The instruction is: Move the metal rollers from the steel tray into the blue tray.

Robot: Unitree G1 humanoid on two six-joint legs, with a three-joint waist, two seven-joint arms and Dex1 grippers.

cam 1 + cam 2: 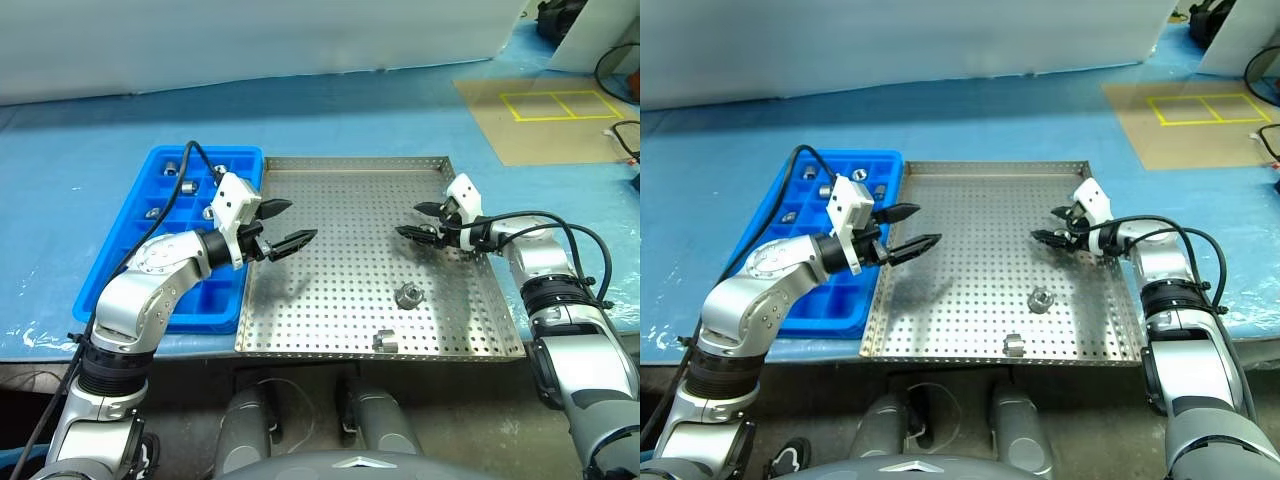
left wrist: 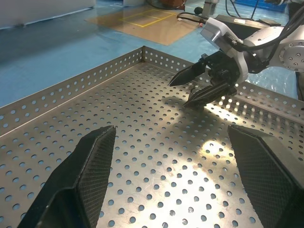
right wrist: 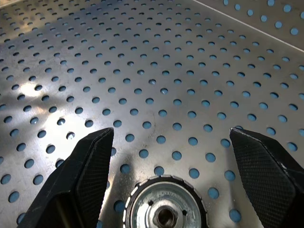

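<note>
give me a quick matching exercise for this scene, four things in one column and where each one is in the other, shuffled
Things:
1. left end effector
2. right end effector
3. blue tray
4. roller lying on its side

Places:
A. beside the steel tray's left rim
B. open, over the steel tray's right half
C. on the steel tray's floor by its near rim
D. open, over the steel tray's left edge

Pairs: 1-D, 2-B, 3-A, 4-C
</note>
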